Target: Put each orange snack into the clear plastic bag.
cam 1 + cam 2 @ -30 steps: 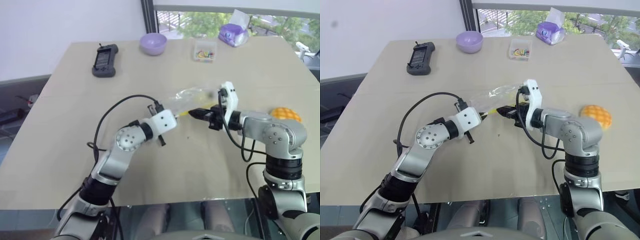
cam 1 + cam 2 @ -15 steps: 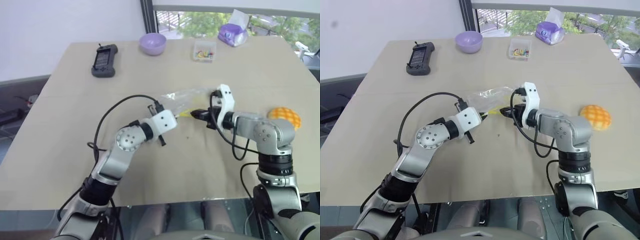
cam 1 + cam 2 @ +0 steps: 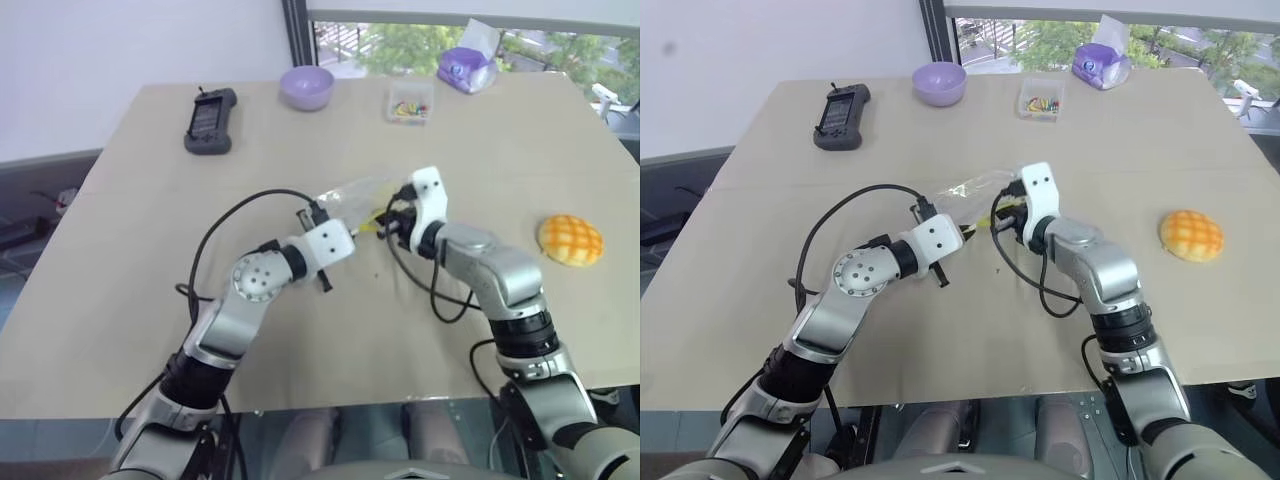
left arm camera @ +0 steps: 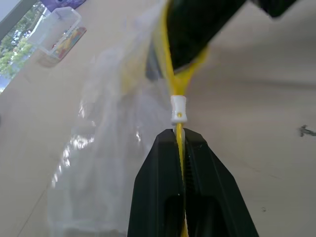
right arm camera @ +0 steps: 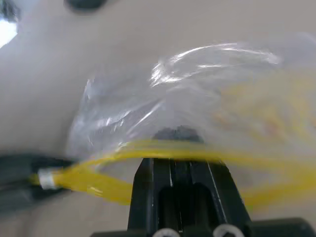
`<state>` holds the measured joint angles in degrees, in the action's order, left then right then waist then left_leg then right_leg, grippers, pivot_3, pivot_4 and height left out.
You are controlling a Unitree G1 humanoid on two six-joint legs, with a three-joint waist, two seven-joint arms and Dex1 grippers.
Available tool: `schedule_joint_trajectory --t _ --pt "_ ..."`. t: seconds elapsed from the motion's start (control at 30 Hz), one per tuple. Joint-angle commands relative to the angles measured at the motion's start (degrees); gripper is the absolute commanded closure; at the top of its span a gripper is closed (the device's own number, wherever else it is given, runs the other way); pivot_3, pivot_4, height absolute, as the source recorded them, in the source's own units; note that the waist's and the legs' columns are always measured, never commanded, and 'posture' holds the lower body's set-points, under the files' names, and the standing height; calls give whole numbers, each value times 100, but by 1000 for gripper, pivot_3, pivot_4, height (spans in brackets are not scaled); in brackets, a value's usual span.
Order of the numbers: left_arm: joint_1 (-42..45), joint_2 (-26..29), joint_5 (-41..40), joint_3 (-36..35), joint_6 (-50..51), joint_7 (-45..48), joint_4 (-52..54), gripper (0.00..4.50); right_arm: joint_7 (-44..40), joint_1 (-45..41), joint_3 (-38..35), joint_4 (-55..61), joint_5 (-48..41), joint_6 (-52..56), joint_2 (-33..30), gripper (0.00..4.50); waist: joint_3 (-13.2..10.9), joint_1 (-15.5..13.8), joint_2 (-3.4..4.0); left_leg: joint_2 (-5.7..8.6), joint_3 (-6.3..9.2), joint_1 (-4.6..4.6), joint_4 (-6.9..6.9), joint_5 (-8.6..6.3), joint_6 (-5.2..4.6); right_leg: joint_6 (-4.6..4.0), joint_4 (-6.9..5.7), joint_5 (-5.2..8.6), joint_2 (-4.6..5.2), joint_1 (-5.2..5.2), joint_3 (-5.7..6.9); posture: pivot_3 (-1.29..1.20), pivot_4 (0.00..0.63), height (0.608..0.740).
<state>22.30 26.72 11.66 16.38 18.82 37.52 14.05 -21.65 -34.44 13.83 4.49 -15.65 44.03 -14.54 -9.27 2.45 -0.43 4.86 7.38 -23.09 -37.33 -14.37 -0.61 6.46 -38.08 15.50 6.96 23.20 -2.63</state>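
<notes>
The left gripper is clamped on the yellow zip strip of the clear plastic bag, just behind the small white slider. Facing it across the bag's mouth, the right gripper is shut but empty, its fingertips poked in between the strip's two sides, so the pouch hangs from the left gripper alone at the middle of the table.

Outward from there, the one orange snack in clear sight lies alone at about three o'clock from the bag, well apart from both grippers. At the far edge, around twelve o'clock, sit a purple bowl, a small clear box of coloured bits and a dark handheld device.

The bag looks feather-light, limp and slippery; its film would likely crumple or slide out of a pinch, so the stiffer zip strip seems the best hold. The bun is probably soft and easily dented; a gentle grasp across its domed sides should suit it.
</notes>
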Motion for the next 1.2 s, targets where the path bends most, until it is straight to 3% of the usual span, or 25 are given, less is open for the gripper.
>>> schedule_joint_trajectory --t 0.03,0.4,0.5,0.77,1.0,1.2 --pt "104 19 -42 29 -189 66 48 4500 -388 0 186 -11 214 -692 -45 4481 0 14 0 -2 -1 0 0 0 0 0 0 0 -3 -1 0 0 150 740" --pt "175 22 -47 22 -388 184 -78 4500 -774 -434 1258 -1602 2673 -4486 -1091 4481 0 2 -1 -2 -1 2 -3 0 1 0 1 0 -5 0 0 0 150 740" --pt "193 18 -37 21 -431 196 -110 4500 -626 -605 1347 -2029 3213 -5102 -1213 3643 0 11 -1 -3 -5 2 -2 1 2 0 1 0 -6 -2 -2 0 150 740" --pt "179 -8 -22 15 -453 197 -118 4500 -295 -823 1377 -2529 4222 -5738 -1349 38 0 -3 -1 -3 -5 2 -3 2 3 0 2 0 -6 -3 -3 0 150 740" --pt "210 -16 -11 2 -493 185 -169 4500 -172 -834 1257 -2656 4564 -5718 -1416 38 0 -2 -2 -3 -6 6 -3 3 5 0 1 0 -7 -7 -4 0 150 740" --pt "153 -6 7 -48 -454 137 -142 4500 -1325 -480 641 -1713 3498 -5443 -1878 38 0 -6 -3 -3 -4 4 -3 3 5 0 4 0 -6 -8 -3 0 150 740"
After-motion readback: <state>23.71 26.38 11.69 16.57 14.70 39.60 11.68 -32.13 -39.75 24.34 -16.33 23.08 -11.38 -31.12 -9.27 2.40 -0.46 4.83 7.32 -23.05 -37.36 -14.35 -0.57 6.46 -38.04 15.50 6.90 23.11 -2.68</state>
